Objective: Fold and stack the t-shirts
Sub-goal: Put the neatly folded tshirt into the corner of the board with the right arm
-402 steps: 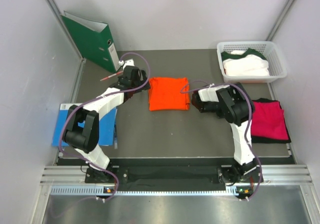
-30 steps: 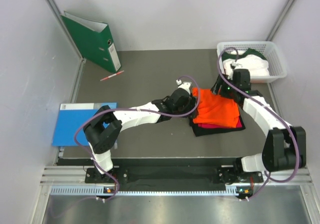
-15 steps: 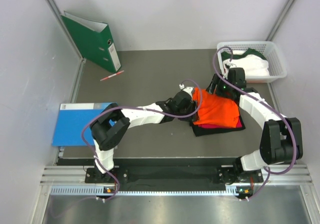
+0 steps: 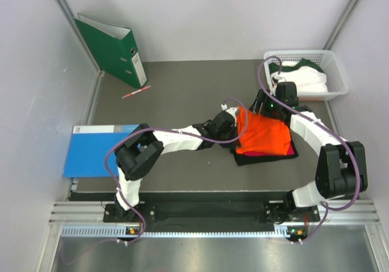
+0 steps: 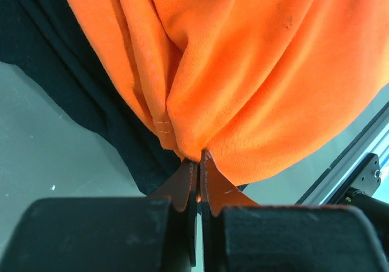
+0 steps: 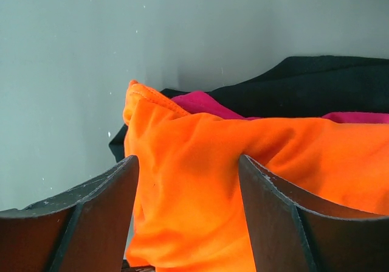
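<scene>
- Grey tabletop sat inside a white-walled enclosure, with both arms reaching to the stack right of centre.
- Orange t-shirt lay on top of the stack, bunched and wrinkled rather than flat.
- Magenta t-shirt was under it, with only a thin sliver showing at the near edge. The right wrist view showed it as a pink band between orange and black.
- Black t-shirt was at the bottom, flat on the table and sticking out at the near-left corner.
- Left gripper had its fingers pressed together on a pinched fold of the orange shirt's left edge. That edge was lifted off the black shirt.
- Right gripper was at the far-left corner of the stack with its fingers spread wide. Orange cloth sat between them, and I could not tell if either finger touched it.
- White t-shirt with dark green trim was heaped in the white basket at the far right corner.
- Green ring binder stood at far left, with a red pen lying just in front of it.
- Blue folder lay flat at the near left, well apart from the stack.
</scene>
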You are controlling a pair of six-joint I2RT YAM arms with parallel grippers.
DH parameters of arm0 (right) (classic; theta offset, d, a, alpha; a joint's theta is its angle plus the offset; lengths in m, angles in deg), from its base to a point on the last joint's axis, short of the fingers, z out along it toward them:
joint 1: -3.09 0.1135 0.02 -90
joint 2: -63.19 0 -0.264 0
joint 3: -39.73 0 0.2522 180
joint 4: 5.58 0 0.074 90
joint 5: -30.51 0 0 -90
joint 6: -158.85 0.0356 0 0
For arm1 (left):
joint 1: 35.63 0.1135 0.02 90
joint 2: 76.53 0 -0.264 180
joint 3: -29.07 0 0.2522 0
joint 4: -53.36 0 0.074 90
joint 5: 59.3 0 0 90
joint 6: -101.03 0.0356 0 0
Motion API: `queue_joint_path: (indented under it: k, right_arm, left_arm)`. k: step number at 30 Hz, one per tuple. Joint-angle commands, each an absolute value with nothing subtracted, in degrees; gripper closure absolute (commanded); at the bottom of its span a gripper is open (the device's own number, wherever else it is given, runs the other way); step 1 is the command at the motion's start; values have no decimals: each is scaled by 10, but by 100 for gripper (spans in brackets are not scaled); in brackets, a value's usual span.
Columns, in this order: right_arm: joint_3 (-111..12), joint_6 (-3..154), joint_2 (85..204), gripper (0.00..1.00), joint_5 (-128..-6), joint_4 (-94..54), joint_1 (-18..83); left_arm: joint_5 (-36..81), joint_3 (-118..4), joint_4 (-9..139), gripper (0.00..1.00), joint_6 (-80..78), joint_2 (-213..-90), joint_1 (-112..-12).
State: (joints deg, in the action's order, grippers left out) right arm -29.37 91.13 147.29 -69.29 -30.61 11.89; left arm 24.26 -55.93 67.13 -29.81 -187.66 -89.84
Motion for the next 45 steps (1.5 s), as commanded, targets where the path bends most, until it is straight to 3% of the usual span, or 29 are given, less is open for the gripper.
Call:
queue_joint_path:
  k: [1, 16, 23, 25, 26, 27, 30, 31, 38, 45]
  right_arm:
    - [-318, 908, 1487, 34, -705, -283, 129]
    - [-321, 898, 1517, 34, -712, -280, 132]
    - [-325, 892, 1533, 34, -717, -283, 132]
    - [-324, 888, 1533, 34, -715, -290, 133]
    - [-325, 885, 1530, 33, -714, -293, 133]
    - [-324, 883, 1528, 33, -712, -297, 133]
    - [-319, 880, 1500, 33, -706, -305, 133]
    - [-317, 878, 1489, 33, -699, -315, 133]
    - [-291, 877, 1375, 33, -642, -330, 132]
    - [-270, 881, 1367, 33, -626, -359, 131]
  left_arm:
    - [231, -577, 653, 100, -294, -1831, -901]
    - [210, -611, 695, 100, -284, -1798, -936]
    - [258, -591, 737, 100, -290, -1811, -945]
    - [300, -580, 753, 89, -274, -1796, -944]
    - [324, -577, 762, 72, -262, -1791, -943]
    - [372, -580, 790, 39, -258, -1780, -939]
    - [477, -591, 837, 17, -246, -1759, -930]
    - [496, -592, 839, 4, -240, -1753, -928]
    - [449, -611, 774, 2, -204, -1754, -854]
    - [319, -703, 748, 8, -204, -1873, -819]
